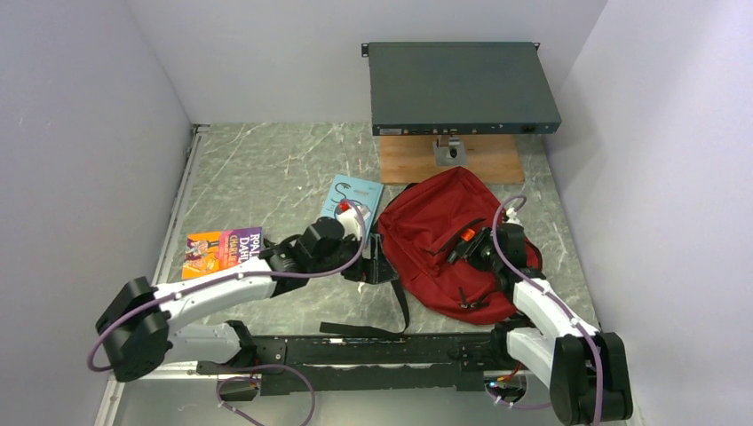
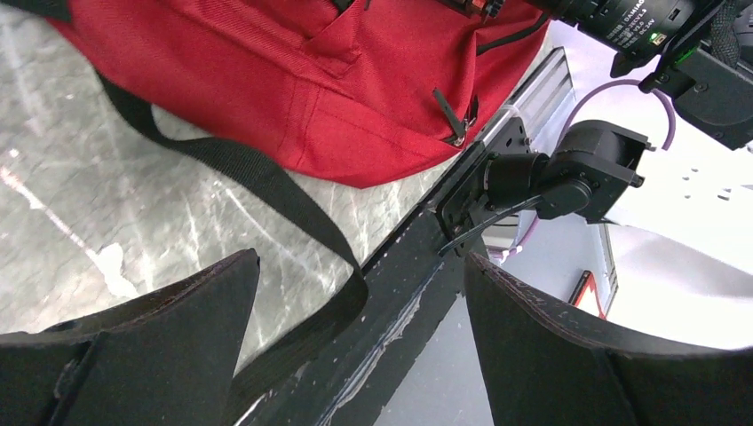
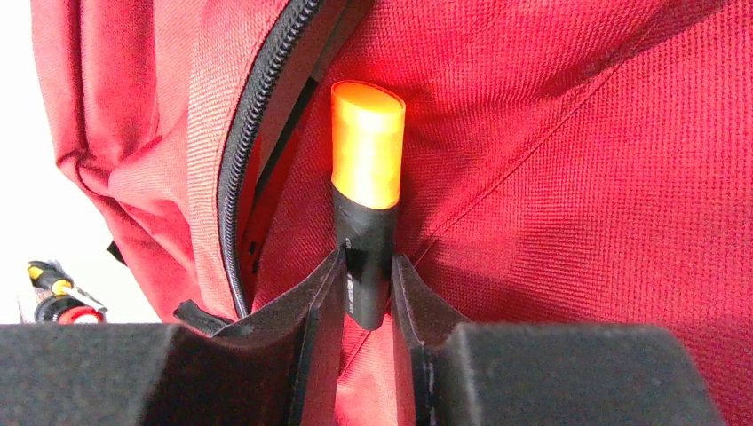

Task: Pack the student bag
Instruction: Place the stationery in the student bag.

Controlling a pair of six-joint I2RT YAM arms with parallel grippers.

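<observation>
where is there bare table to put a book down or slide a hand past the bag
Widest bare patch: back left, bordered by the left wall, the teal book and the wooden board. A narrower strip runs between the student bag and the right wall. Crowded: the bag's left side, where the left gripper and black straps sit.

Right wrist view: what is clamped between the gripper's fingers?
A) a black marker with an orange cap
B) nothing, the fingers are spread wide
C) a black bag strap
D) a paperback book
A: the right gripper is shut on the orange-capped marker. Its black body is pinched between the two fingers, and its cap points up against the red fabric of the student bag beside the zipper.
</observation>
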